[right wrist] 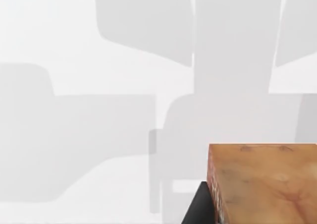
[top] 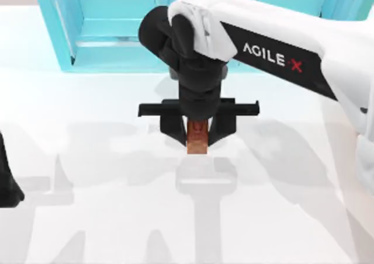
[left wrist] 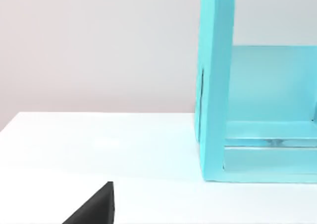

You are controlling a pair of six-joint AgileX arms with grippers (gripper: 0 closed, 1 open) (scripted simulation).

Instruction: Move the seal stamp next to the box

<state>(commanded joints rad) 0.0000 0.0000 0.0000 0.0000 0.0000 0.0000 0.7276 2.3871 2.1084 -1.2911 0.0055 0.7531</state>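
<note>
A plain white table (top: 87,229) fills the scene, crossed by soft grey shadows, with a large translucent cyan shelf unit (top: 111,30) standing along its far edge. Above the middle of the table, just in front of that shelf, the right gripper (top: 197,136) hangs pointing downward from its white AgileX arm. Its black fingers are closed in on the seal stamp (top: 197,138), a small reddish-brown rectangular block whose lower end pokes out below the fingertips. A shadow lies on the table just below the stamp, which suggests the stamp is held clear of the surface rather than resting on it. In the right wrist view the stamp's (right wrist: 262,182) mottled orange-brown face sits close to the lens, with a black finger (right wrist: 200,206) pressed against its side and bare white tabletop beyond.

The left gripper (top: 7,182) is parked at the left edge of the table, well apart from the work; whether it is open or closed I cannot tell.

As for progress, the pick-up looks done: the stamp is gripped and lifted. The tan wooden box partly shows at the right edge of the table, mostly hidden behind the arm, and the carry toward it, the lowering beside it and the release all appear still to be done.
</note>
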